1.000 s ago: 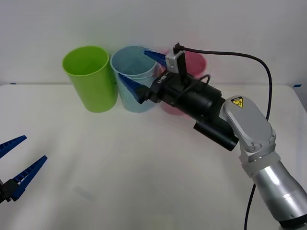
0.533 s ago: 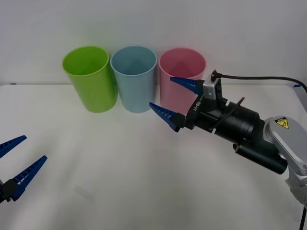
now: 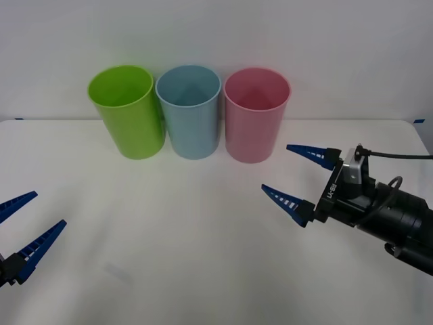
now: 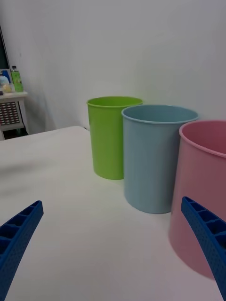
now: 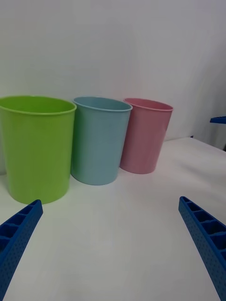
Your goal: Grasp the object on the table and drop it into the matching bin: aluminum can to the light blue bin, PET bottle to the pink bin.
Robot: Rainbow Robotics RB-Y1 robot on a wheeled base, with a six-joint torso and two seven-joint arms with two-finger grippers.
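Both fingers of the right gripper (image 3: 298, 180) are apart and empty, pulled back from the light blue bin (image 3: 191, 115) toward the table's (image 3: 169, 237) right edge, so the drop looks done.

The front camera looks down from above on the white table (image 3: 169, 237). Both wrist cameras sit low, facing the lime green bin (image 5: 35, 146), light blue bin (image 4: 157, 157) and pink bin (image 3: 257, 122), shared by all views

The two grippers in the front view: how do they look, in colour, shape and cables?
Both grippers have blue, ribbed jaws tapering to points. The right gripper sits on a black cylindrical body with white lettering on its black mount, a small grey block on top and a black cable leading off. The left gripper shows a dark base.
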